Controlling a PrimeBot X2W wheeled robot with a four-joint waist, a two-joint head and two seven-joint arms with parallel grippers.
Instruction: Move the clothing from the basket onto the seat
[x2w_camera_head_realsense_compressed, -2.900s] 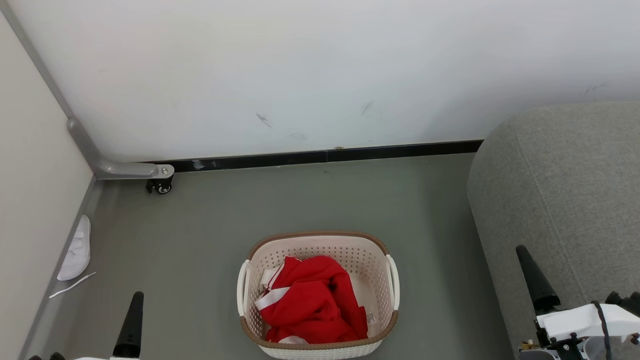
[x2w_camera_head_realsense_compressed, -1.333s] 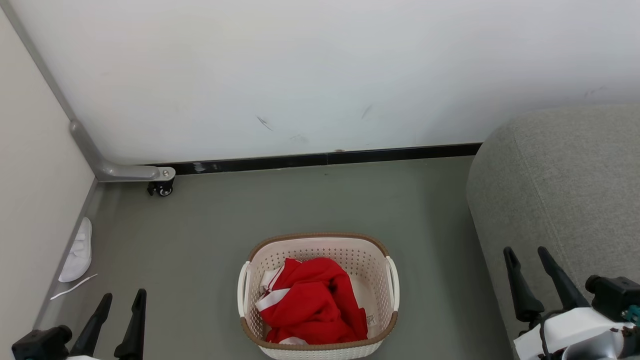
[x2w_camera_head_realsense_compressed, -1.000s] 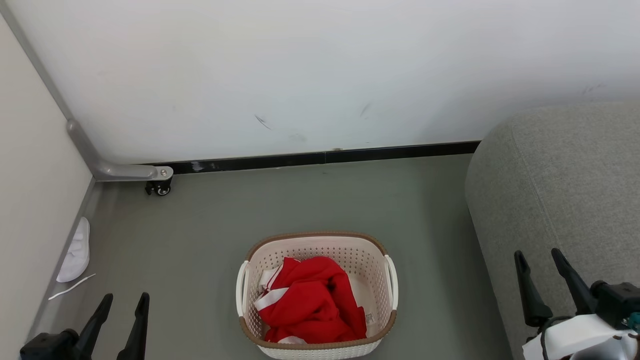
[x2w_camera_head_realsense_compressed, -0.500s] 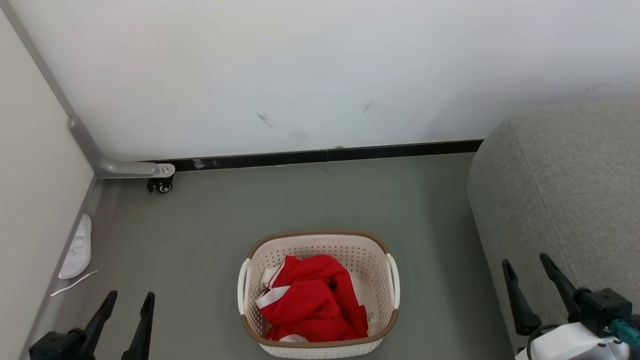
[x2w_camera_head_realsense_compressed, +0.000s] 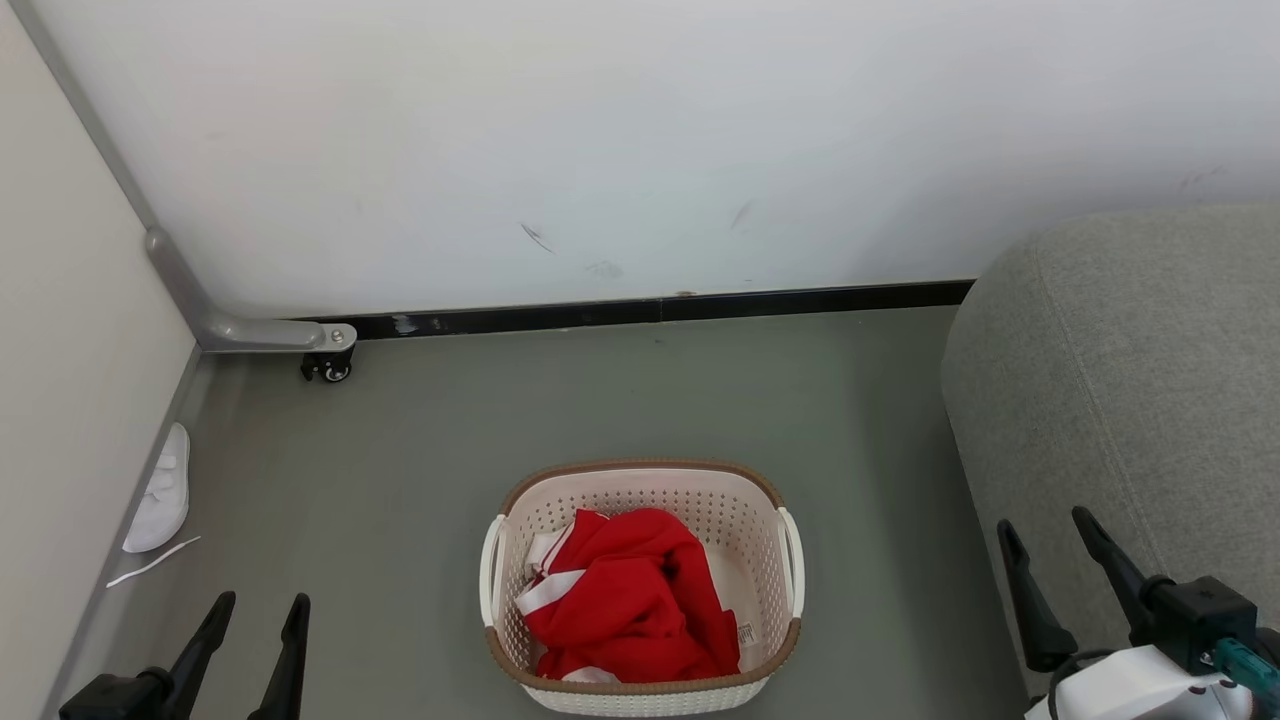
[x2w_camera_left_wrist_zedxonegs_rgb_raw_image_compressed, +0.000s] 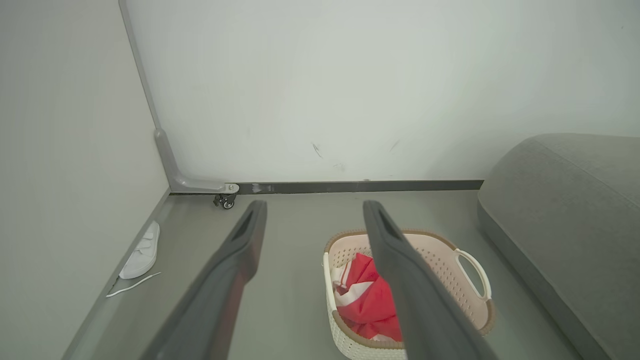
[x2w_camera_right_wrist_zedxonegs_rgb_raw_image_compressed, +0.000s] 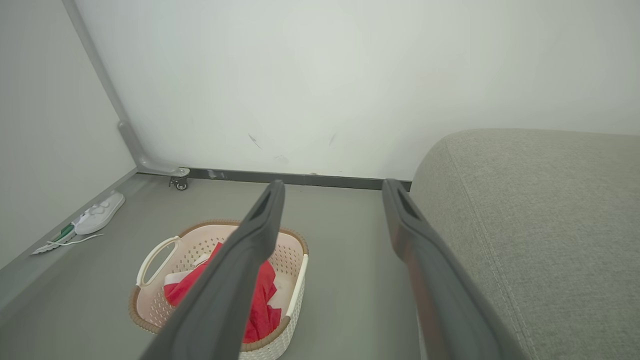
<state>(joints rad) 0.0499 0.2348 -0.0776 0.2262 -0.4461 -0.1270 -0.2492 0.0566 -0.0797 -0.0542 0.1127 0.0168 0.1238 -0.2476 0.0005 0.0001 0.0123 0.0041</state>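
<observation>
Head view: bright red crumpled fabric clothing (x2w_camera_head_realsense_compressed: 625, 595) lies in the cream perforated plastic basket (x2w_camera_head_realsense_compressed: 640, 467), on the floor (x2w_camera_head_realsense_compressed: 600, 400) left of the large grey upholstered seat (x2w_camera_head_realsense_compressed: 1120, 380). Left gripper (x2w_camera_head_realsense_compressed: 264, 599) near left, right gripper (x2w_camera_head_realsense_compressed: 1042, 519) near right, both spread wide, empty.

One basket (x2w_camera_head_realsense_compressed: 640, 466), one heap of red clothing (x2w_camera_head_realsense_compressed: 625, 600), one grey sofa (x2w_camera_head_realsense_compressed: 1120, 380), one white shoe (x2w_camera_head_realsense_compressed: 165, 490), one small wheel (x2w_camera_head_realsense_compressed: 330, 369)

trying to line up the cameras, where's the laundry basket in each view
Head view: basket bottom centre.
Left wrist view: basket lower right of centre.
Right wrist view: basket lower left.
Shared landmark: white shoe, left of the basket in all three.
</observation>
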